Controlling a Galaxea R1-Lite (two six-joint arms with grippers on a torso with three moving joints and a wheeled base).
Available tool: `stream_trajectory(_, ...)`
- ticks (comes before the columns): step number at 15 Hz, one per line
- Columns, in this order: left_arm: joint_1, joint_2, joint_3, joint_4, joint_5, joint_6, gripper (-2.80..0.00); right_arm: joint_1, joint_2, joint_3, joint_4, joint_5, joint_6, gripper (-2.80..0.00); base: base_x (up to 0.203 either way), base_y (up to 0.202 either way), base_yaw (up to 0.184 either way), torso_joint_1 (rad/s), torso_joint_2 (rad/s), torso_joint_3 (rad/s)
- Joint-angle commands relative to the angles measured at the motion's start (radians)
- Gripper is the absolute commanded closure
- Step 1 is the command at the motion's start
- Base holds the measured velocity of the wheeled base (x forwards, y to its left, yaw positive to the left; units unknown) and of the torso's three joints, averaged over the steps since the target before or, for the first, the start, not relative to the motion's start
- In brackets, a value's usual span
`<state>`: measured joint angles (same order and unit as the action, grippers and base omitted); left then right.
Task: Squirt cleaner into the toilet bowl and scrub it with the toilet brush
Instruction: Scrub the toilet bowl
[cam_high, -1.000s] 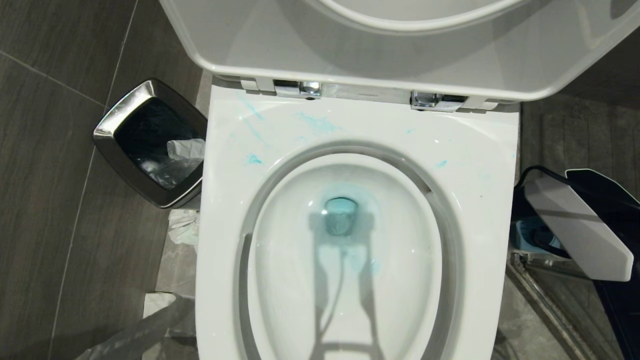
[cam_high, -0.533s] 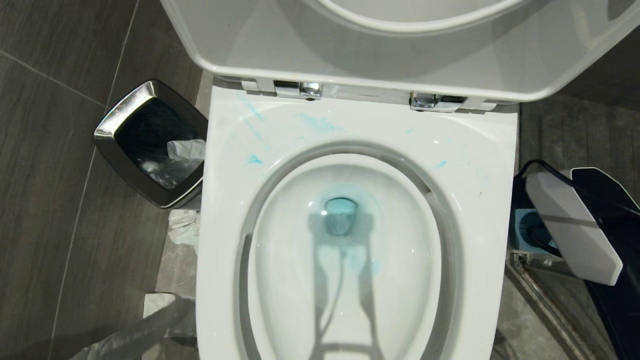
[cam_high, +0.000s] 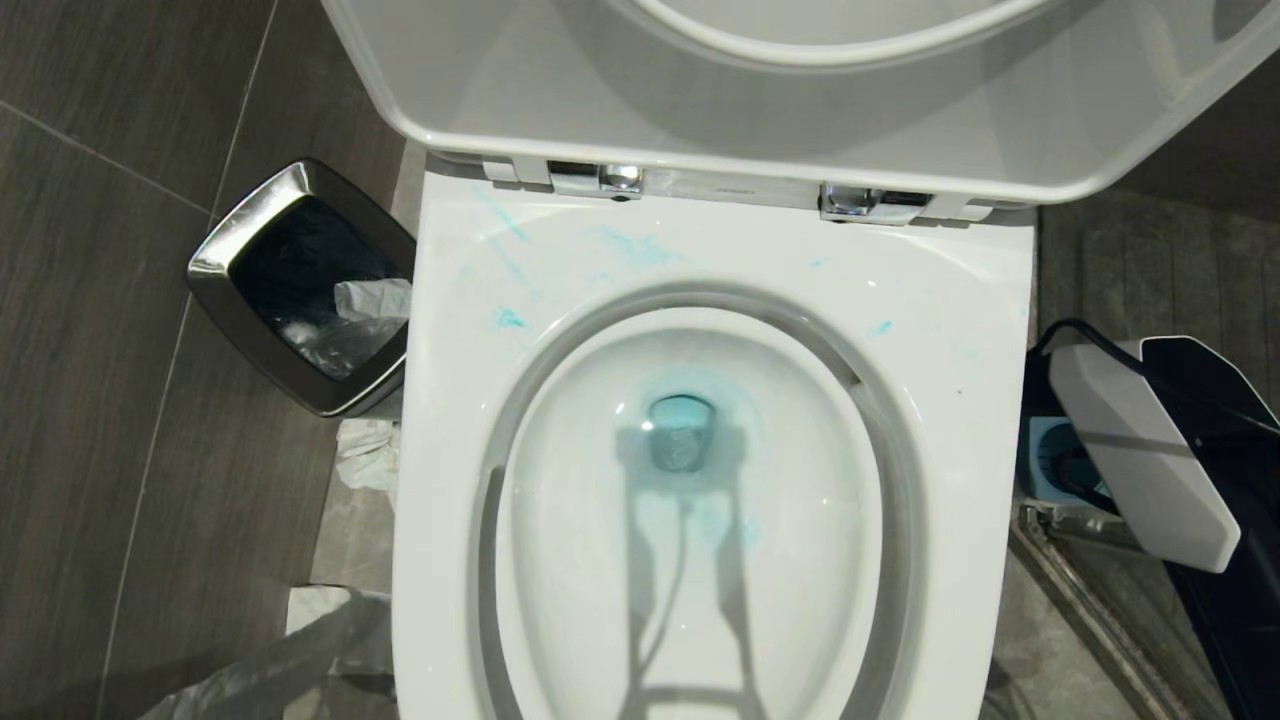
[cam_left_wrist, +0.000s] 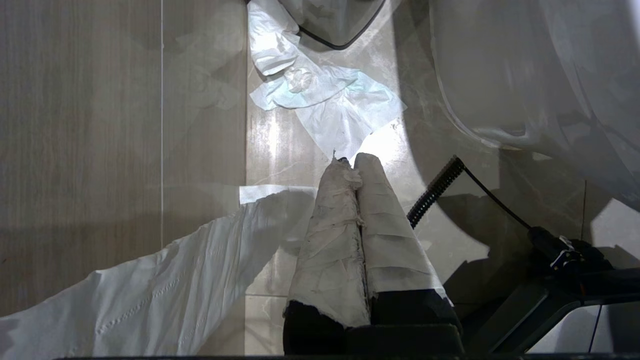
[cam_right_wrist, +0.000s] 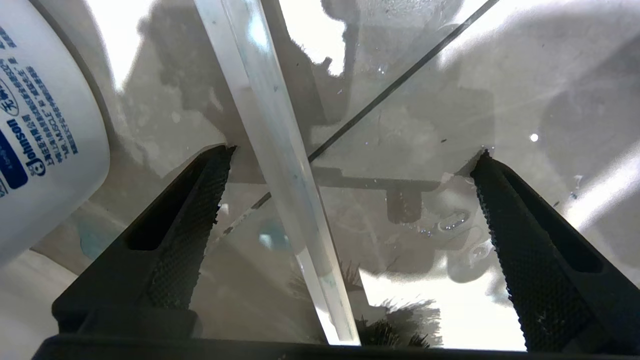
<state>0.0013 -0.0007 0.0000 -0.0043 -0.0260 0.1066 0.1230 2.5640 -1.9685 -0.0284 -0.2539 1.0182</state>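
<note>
The toilet bowl (cam_high: 700, 520) fills the middle of the head view, lid and seat raised at the far side. Nothing about it differs from a second ago: turquoise cleaner (cam_high: 682, 415) tints the water around the drain, and thin streaks lie on the far left part of the rim. So the squirting looks done and scrubbing not yet begun, since no brush is in the bowl.

The one change is at the right edge. The right arm (cam_high: 1140, 450), a white-shelled link over a black body, has shifted slightly left and nearer over the last second and now hangs above the small blue holder (cam_high: 1045, 455) on the floor beside the toilet.

Its wrist view shows the result. The right gripper (cam_right_wrist: 350, 155) stands with its jaws wide apart and grasps nothing; the slim white handle of the toilet brush (cam_right_wrist: 280, 150) crosses the gap between them, nearer one finger, with dark bristles low down. A white bottle (cam_right_wrist: 45, 120) with blue print stands just beside. This reads as lining up to grasp the handle.

The left gripper (cam_left_wrist: 352, 165), its wrapped fingers pressed together and empty, is parked low on the left over floor strewn with tissue paper (cam_left_wrist: 325, 100).
</note>
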Motion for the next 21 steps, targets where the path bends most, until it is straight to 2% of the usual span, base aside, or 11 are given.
stream_trajectory(1,0.0,0.001,0.008,0.0,0.0,0.001,0.0,0.0,0.012,0.0,-0.001,0.0,0.005,-2.8,0.0,0.0,0.0,0.0,0.0,0.0)
stream_trajectory(11,0.0,0.001,0.008,0.0,0.0,0.001,0.0,-0.003,0.013,0.0,-0.011,0.001,0.008,-2.8,0.0,0.0,0.0,0.0,0.0,0.0)
stream_trajectory(12,0.0,0.001,0.008,0.0,0.0,0.001,0.0,-0.002,0.013,0.0,-0.013,0.001,0.007,0.0,0.0,0.0,0.0,0.0,0.0,0.0)
stream_trajectory(21,0.0,0.001,0.008,0.0,0.0,0.001,0.0,-0.002,0.001,0.0,-0.013,0.027,0.008,0.0,0.0,0.0,0.0,0.0,0.0,0.0)
